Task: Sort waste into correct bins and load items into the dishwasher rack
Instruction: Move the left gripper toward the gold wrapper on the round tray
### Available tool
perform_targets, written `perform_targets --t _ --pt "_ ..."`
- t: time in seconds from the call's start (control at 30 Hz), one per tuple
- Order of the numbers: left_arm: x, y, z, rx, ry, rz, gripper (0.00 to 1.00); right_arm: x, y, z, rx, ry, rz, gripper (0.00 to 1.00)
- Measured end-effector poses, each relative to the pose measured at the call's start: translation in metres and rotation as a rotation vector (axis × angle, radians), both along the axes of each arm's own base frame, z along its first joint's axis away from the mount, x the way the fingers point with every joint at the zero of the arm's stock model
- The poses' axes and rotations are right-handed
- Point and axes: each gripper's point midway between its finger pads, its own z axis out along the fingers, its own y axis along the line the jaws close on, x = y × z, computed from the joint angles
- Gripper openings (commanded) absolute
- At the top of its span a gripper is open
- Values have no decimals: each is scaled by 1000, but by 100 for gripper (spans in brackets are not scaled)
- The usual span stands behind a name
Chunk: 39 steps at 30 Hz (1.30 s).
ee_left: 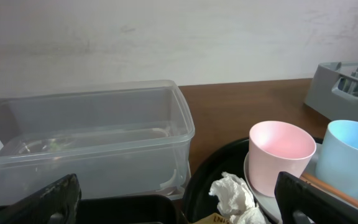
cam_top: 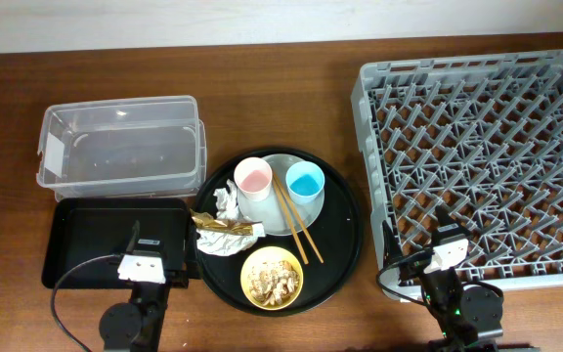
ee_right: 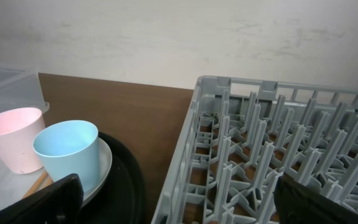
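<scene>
Clearing the waste first looks like the sound way to begin: nothing is sorted or loaded yet, and both pairs of jaws stand spread wide with nothing between them. The left jaws hang over the right part of the shallow black tray (cam_top: 86,240), the right jaws over the near left part of the rack (cam_top: 477,156).

Everything to handle sits on the round tray (cam_top: 342,235). The pink cup (cam_top: 253,179) and blue cup (cam_top: 304,181) stand on the grey plate (cam_top: 267,221). The chopsticks (cam_top: 296,223) slant across the plate toward the yellow bowl (cam_top: 245,269), which holds the food scraps (cam_top: 274,279). One napkin (cam_top: 226,202) touches the pink cup. A lower napkin (cam_top: 219,244) lies by the tray's left rim, with the gold wrapper (cam_top: 225,225) between the two.

The lower napkin seems the easiest start for the left arm, being nearest and apart from the cup. Come straight down, pinch a raised fold, and lift above the rim before swinging away. The clear tub (cam_top: 120,147) has tall walls, so let go from above it.

Room is tight on the left, where the tub, black tray and round tray nearly meet. Bare counter (cam_top: 262,88) between the round tray and the rack gives the right arm a free lane.
</scene>
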Motion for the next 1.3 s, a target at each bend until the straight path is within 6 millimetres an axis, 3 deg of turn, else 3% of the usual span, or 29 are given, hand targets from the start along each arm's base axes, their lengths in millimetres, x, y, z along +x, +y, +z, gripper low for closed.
perform_targets --t 1.3 --pt "-1 5 -5 -44 41 49 99 0 0 0 0 0 0 99"
